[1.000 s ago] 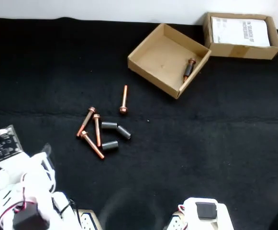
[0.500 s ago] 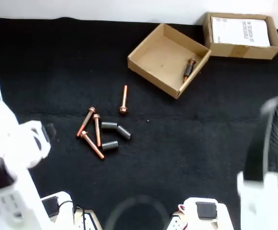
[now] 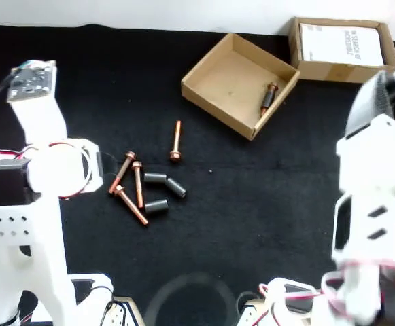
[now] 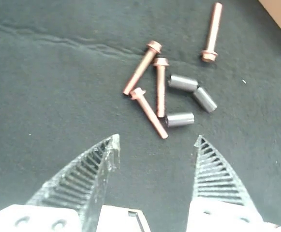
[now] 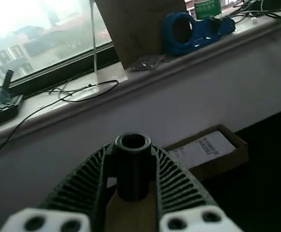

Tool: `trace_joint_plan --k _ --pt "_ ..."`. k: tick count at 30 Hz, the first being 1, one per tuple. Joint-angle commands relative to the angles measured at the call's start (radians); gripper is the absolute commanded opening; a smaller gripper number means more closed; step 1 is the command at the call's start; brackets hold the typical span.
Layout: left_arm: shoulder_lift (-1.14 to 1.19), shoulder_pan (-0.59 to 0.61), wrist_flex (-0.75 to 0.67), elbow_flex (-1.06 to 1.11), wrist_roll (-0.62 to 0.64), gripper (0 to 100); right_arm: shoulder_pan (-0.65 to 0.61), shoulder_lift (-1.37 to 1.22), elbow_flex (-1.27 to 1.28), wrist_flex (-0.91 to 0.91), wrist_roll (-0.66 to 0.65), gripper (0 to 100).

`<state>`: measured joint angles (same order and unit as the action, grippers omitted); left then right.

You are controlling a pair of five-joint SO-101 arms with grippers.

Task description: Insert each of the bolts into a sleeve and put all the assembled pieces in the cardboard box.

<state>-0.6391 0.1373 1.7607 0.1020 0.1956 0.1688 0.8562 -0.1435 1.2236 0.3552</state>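
Four copper bolts lie loose on the black mat: one alone [image 3: 176, 140], three in a cluster [image 3: 130, 185]. Three grey sleeves [image 3: 156, 206] lie just right of that cluster. One bolt with a sleeve on it [image 3: 268, 98] rests inside the open cardboard box [image 3: 211, 81], near its right wall. My left gripper [image 4: 155, 140] hangs open above the mat, close to the cluster of bolts [image 4: 152, 92] and sleeves [image 4: 180, 119]. My right gripper [image 5: 132, 145] is raised at the right [image 3: 394, 85], shut on a dark sleeve [image 5: 132, 169] held upright, facing the back wall.
A second, shallower cardboard box [image 3: 343, 64] holding a printed sheet stands at the back right, touching the first box's corner. The white left arm [image 3: 41, 170] rises over the left of the mat, the right arm [image 3: 370, 204] over its right edge.
Both arms have moved further into the high view, the left arm swinging up toward the bolts and the right arm coming down at the right. Bolts and sleeves lie unmoved.
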Motion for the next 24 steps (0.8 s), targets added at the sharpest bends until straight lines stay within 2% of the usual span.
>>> trace_joint_plan --k 1,8,13,24 --pt "0.010 -0.058 0.006 -0.024 0.008 25 0.073 0.004 0.156 -0.087 0.018 0.6" --pt "0.010 -0.182 0.006 0.093 0.008 25 0.130 0.004 0.510 -0.381 0.015 0.6" --pt "0.010 -0.219 0.006 0.094 0.028 25 0.124 0.061 0.733 -0.578 0.005 0.6" --pt "0.124 -0.211 0.000 0.091 0.026 25 0.012 0.568 1.411 -1.171 -0.374 0.6"
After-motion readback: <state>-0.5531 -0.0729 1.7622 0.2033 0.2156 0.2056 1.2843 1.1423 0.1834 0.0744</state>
